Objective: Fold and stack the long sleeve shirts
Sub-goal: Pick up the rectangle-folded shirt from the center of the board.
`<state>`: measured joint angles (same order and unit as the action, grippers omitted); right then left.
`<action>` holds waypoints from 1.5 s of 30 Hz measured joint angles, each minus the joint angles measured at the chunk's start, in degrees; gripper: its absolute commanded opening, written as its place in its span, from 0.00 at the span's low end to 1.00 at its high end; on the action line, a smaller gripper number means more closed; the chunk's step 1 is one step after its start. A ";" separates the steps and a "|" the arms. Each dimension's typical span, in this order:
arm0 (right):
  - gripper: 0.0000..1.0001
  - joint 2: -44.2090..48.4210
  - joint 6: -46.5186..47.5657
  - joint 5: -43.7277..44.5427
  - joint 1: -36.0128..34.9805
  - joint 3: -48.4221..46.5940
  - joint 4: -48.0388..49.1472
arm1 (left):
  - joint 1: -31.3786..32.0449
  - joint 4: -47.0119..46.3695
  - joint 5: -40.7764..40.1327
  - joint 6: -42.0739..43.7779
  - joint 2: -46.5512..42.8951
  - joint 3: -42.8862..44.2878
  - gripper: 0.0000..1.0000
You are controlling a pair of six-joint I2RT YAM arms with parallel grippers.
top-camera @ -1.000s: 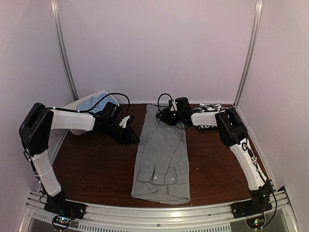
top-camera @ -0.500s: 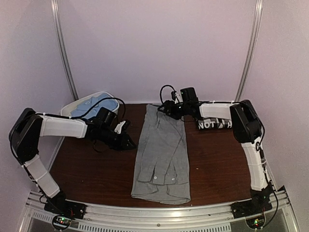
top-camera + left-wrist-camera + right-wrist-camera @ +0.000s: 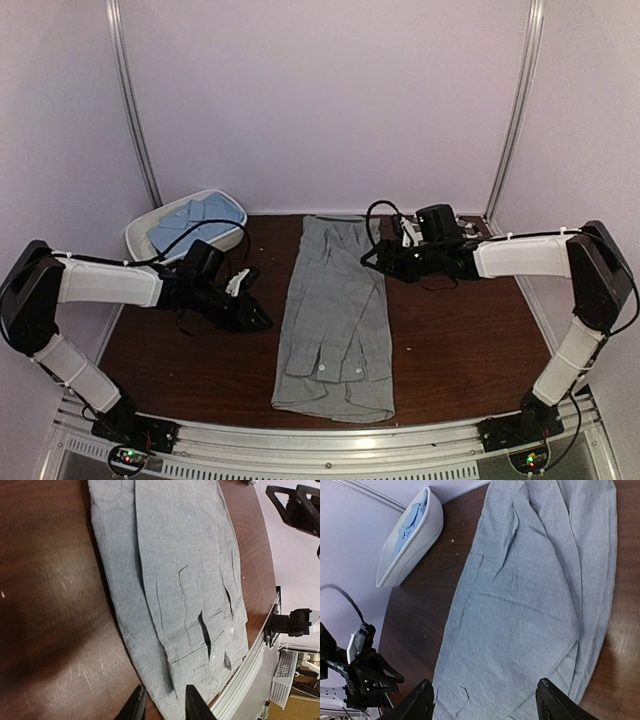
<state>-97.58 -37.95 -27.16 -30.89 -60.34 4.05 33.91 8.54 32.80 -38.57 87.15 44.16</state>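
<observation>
Two shirts are seen. One grey shirt (image 3: 335, 320) is laid in the middle of the counter (image 3: 170, 350), folded lengthwise into a long narrow strip that runs from the far edge to the near edge. Two buttoned cuffs (image 3: 340, 370) are turned in over its near end. One light blue shirt (image 3: 190, 218) is bundled in the single white tub (image 3: 140, 240), which is set at the far left corner, well apart from the grey shirt.

Two claws are counted, one on each side of the grey shirt. The left claw (image 3: 258, 320) is held low over bare counter just beside the strip's left edge, about halfway along it and apart from the cloth. Its fingers (image 3: 136, 707) are parted only narrowly, and nothing is gripped between them. The right claw (image 3: 382, 263) is placed at the strip's right edge, toward the far end. In the right wrist view its fingers (image 3: 422, 702) are spread wide with the grey cloth seen beyond them and nothing held. The cloth is not touched.
</observation>
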 measured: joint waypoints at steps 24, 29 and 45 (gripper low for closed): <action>0.56 26.45 -15.15 2.58 -17.07 36.30 -1.81 | 8.20 -1.49 1.97 -5.46 -1.14 -8.17 0.54; 0.54 25.99 -17.92 2.54 -18.27 38.56 0.28 | 8.59 -1.53 2.16 -5.49 0.42 -8.17 0.54; 0.50 23.39 -23.12 1.68 -18.69 43.19 10.51 | 9.29 -2.12 3.37 -5.55 5.14 -5.84 0.45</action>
<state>-74.19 -61.08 -25.47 -49.58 -17.15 14.57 43.20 6.42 36.16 -44.12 92.29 38.33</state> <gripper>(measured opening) 0.506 0.478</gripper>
